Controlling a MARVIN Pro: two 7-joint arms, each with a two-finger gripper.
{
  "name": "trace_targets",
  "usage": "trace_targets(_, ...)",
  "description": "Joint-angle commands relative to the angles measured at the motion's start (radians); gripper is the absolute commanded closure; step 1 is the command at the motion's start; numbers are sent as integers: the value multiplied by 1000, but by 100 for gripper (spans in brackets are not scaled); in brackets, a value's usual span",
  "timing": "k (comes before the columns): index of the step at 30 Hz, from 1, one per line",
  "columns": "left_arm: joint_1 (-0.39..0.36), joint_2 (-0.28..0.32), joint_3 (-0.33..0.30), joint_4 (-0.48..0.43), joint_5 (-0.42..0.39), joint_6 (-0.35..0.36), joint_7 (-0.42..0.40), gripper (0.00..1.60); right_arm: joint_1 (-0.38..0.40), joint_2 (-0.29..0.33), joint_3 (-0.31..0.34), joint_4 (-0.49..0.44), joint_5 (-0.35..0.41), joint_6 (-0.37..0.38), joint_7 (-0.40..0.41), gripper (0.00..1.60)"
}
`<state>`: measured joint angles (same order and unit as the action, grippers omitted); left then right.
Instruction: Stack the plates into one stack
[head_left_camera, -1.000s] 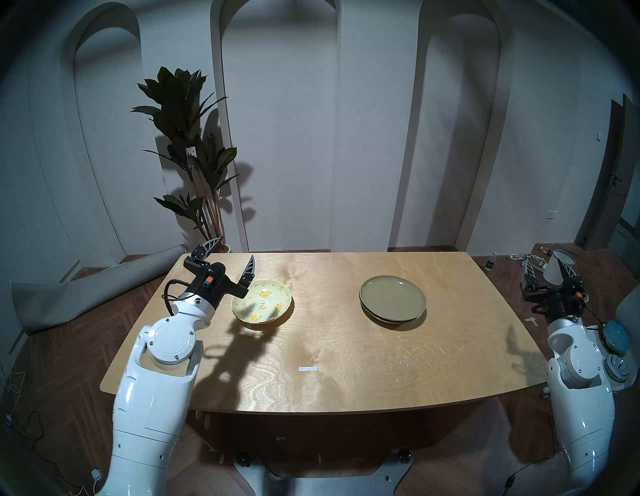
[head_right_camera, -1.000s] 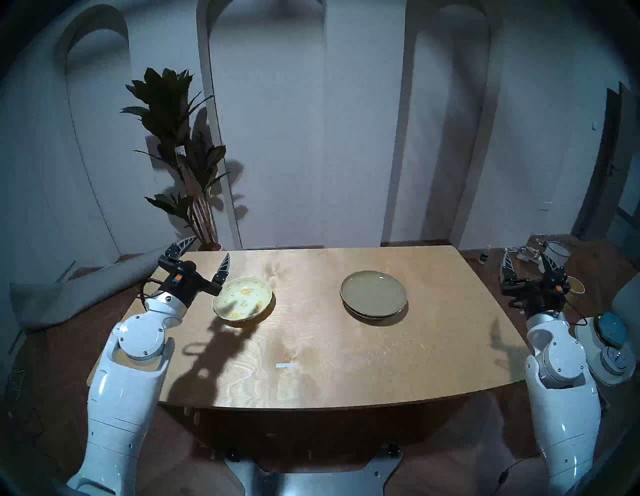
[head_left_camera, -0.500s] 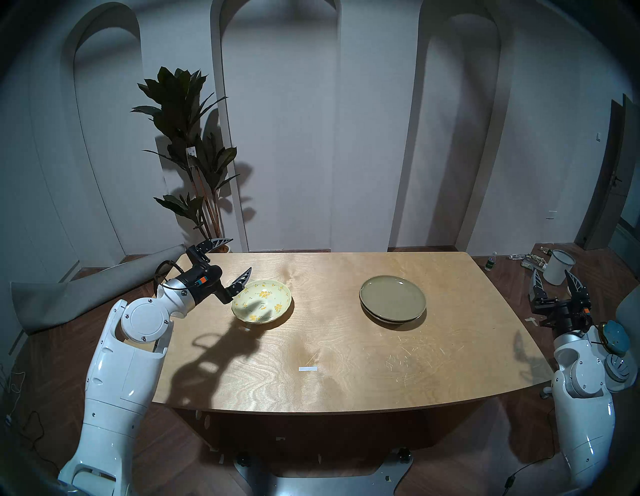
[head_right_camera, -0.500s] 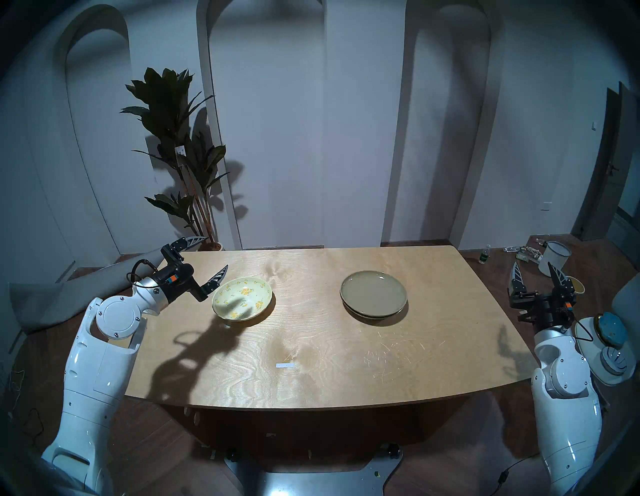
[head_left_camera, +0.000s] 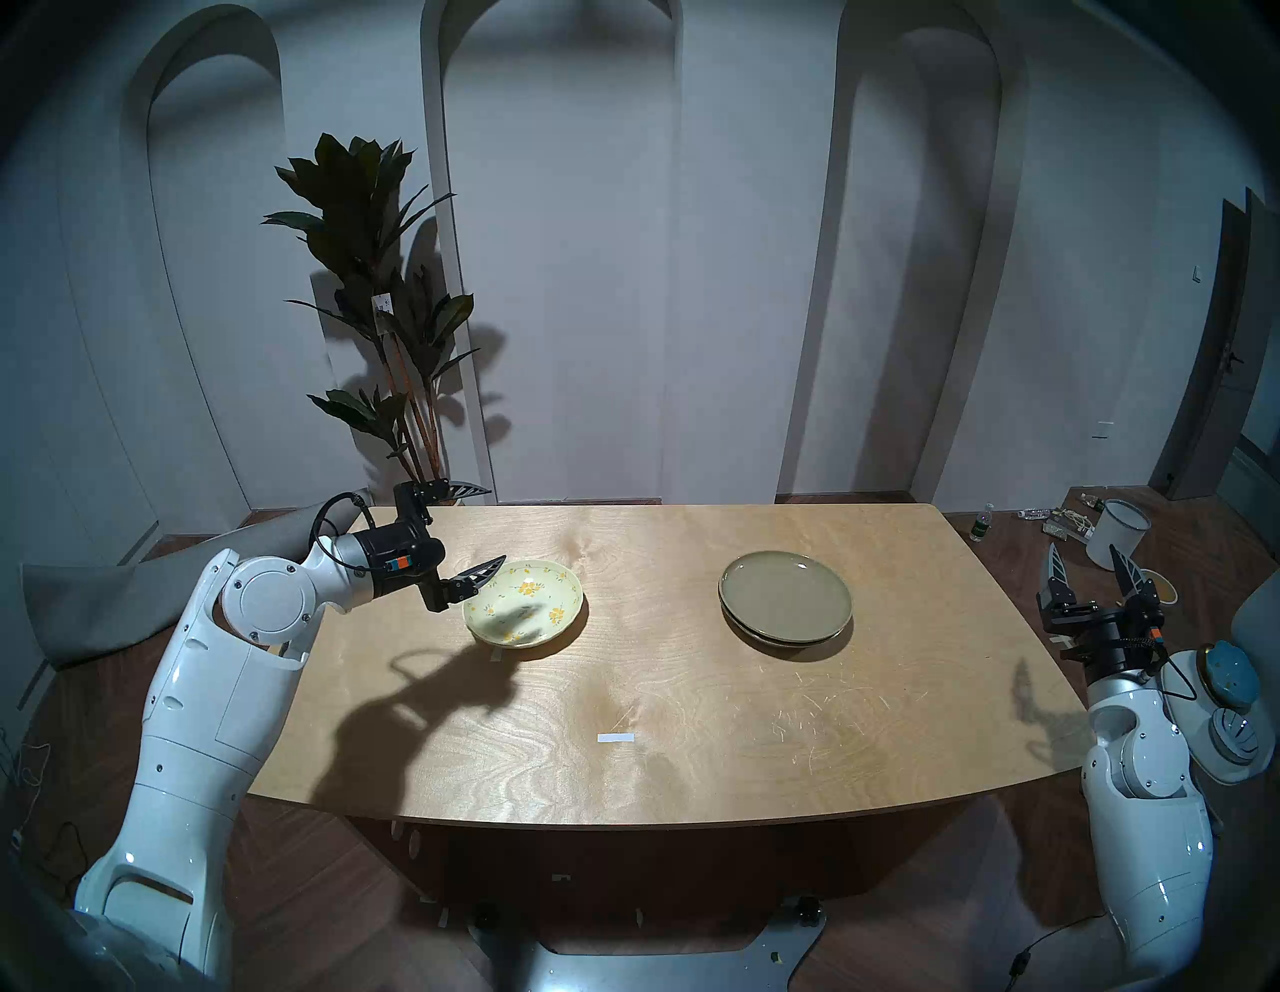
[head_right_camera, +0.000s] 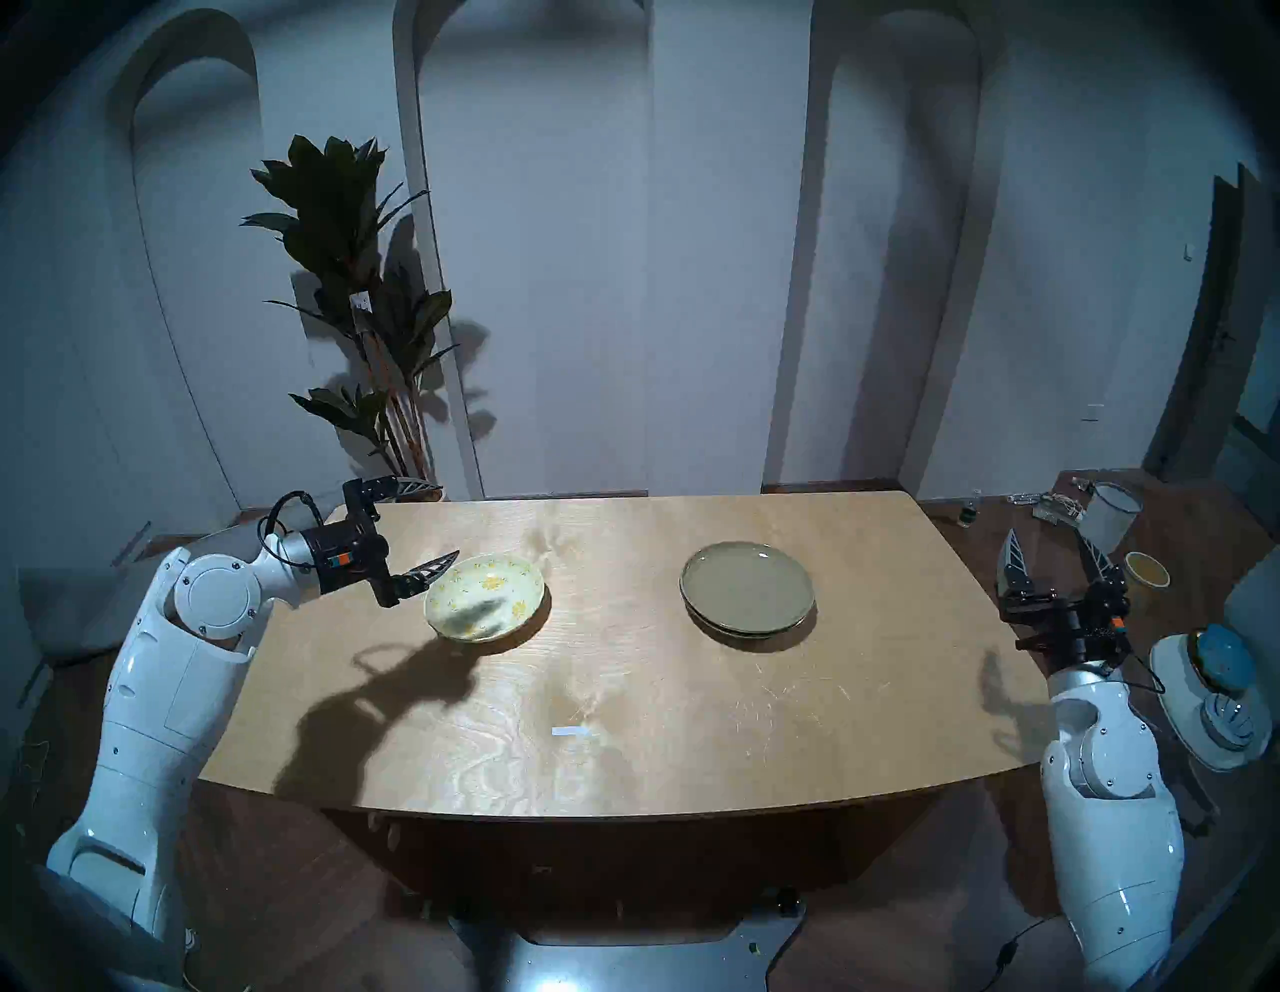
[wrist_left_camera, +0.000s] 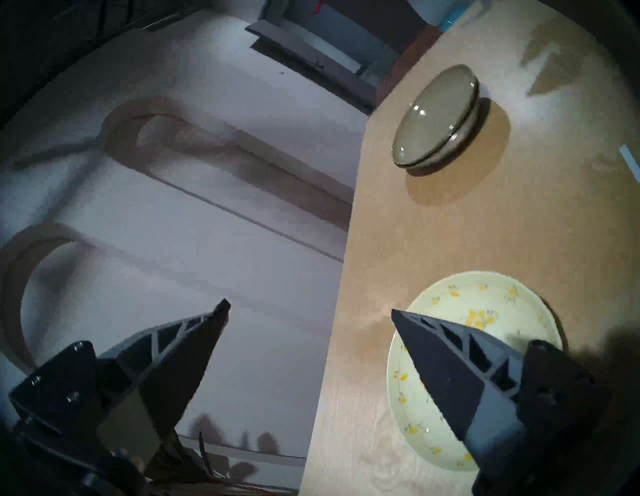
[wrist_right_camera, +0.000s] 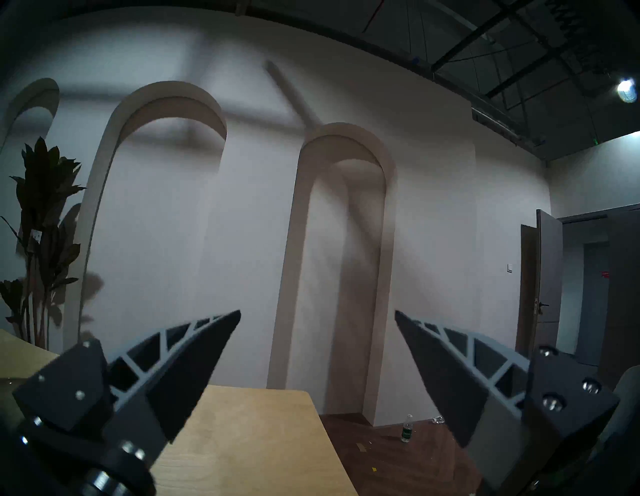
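Head view shows the left gripper (head_left_camera: 481, 528) spread wide, empty, one finger over the far-left rim of the floral yellow plate (head_left_camera: 524, 601), which lies just to its right. The olive-tan stack (head_left_camera: 786, 597) sits well apart, nearer the right gripper (head_left_camera: 1093, 568), also spread.

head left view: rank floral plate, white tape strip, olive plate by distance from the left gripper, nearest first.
From the left gripper:
1. floral plate, right beside its lower finger
2. white tape strip, mid-table, toward the near edge
3. olive plate, top of the pile on the table's right side
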<state>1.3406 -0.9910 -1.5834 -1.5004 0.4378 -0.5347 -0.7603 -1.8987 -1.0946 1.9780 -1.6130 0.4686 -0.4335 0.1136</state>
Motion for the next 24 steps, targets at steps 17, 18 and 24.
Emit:
trace_targets(17,-225,36,68,289,286,-349,191,0,37,-90,-5,7,77,-83,-17,0)
trace_targets(18,-230,29,67,302,296,-347,202,0,46,-107,-5,10,86,-69,-40,0)
trace_targets(24,-270,17,83,369,334,-385,219,0,86,-115,13,37,134,26,-126,0)
